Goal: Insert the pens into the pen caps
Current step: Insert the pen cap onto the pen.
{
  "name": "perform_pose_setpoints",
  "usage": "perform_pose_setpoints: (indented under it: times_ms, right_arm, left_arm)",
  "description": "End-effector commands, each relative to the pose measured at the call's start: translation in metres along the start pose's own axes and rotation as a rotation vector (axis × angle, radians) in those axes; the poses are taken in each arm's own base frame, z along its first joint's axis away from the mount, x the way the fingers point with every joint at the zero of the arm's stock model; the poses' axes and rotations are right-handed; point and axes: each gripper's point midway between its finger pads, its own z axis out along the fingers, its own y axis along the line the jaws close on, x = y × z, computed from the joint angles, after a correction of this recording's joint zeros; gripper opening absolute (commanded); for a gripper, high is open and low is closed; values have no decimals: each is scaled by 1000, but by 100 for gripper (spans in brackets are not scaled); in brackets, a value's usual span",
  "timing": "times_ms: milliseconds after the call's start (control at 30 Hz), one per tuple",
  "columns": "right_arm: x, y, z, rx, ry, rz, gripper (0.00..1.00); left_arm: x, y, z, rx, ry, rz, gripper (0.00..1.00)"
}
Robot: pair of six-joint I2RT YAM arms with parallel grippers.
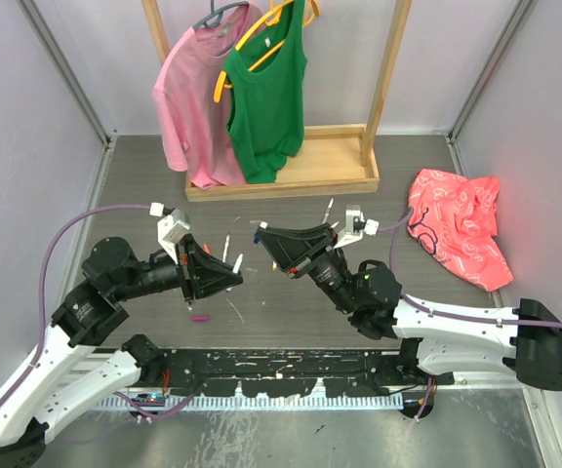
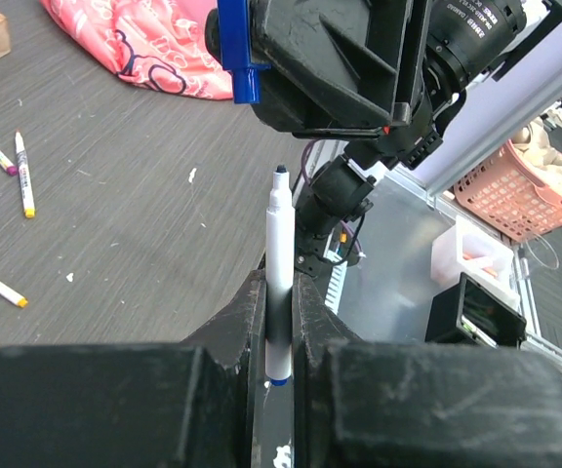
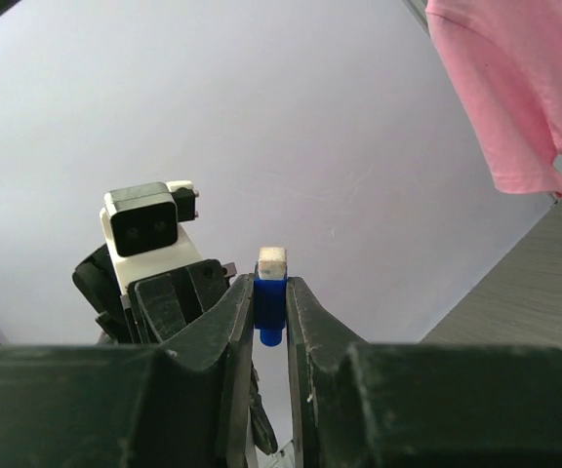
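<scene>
Step in hand: mating one pen to one cap in mid-air. This is the alignment phase, nothing inserted yet.

- **Left tool** [image 2: 279, 302]: clamped tight on a white-barrel pen [image 2: 279, 244]. The grip is low on the barrel near its blue end. The dark tip sticks out free, upright in the left wrist view.
- **Right tool** [image 3: 270, 288]: closed on a blue cap [image 3: 270, 314], pinched across its sides. A pale end pokes past the fingertips.
- **Where:** both are held above the desk [image 1: 291, 317], near its middle in the top view. The right tool sits at about 1 o'clock of the left one, tips near but apart.
- **Gap:** in the left wrist view the cap is at 11 o'clock of the pen tip, with a clear gap and the axes not lined up. Cannot tell which cap end is the open one.

Next move, my read: get the cap mouth onto the pen's line, either by shifting the pen tip toward 11 o'clock or by swinging the cap down. Then push the two together along the barrel. This needs fine centring, since the tip is slim and the bore small. A skewed approach would likely jam or tilt the pen in the grip.

Rest of the job looks open. Loose pens [image 1: 226, 247] lie on the desk at 12 o'clock of the left tool. A magenta cap [image 1: 200, 317] lies at 7 o'clock of it.
</scene>
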Motion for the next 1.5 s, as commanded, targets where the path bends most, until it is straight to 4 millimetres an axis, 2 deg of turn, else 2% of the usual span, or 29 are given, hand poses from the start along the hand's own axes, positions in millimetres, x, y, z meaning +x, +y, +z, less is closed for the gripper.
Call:
perform_pose_setpoints:
  times_ms: [0, 633, 733, 900, 1467]
  right_arm:
    - [-29, 31, 7, -99, -89, 57, 0]
    - [-15, 40, 13, -134, -14, 57, 0]
    - [-7, 45, 13, -165, 21, 62, 0]
    - [-2, 43, 12, -162, 36, 68, 0]
    - [-6, 39, 8, -142, 29, 52, 0]
  left_arm:
    - [-14, -15, 2, 76, -29, 37, 0]
    - [-14, -11, 5, 60, -26, 16, 0]
    - [-14, -11, 5, 60, -27, 16, 0]
    - [-16, -10, 4, 52, -36, 19, 0]
    - [-17, -7, 4, 36, -46, 21, 0]
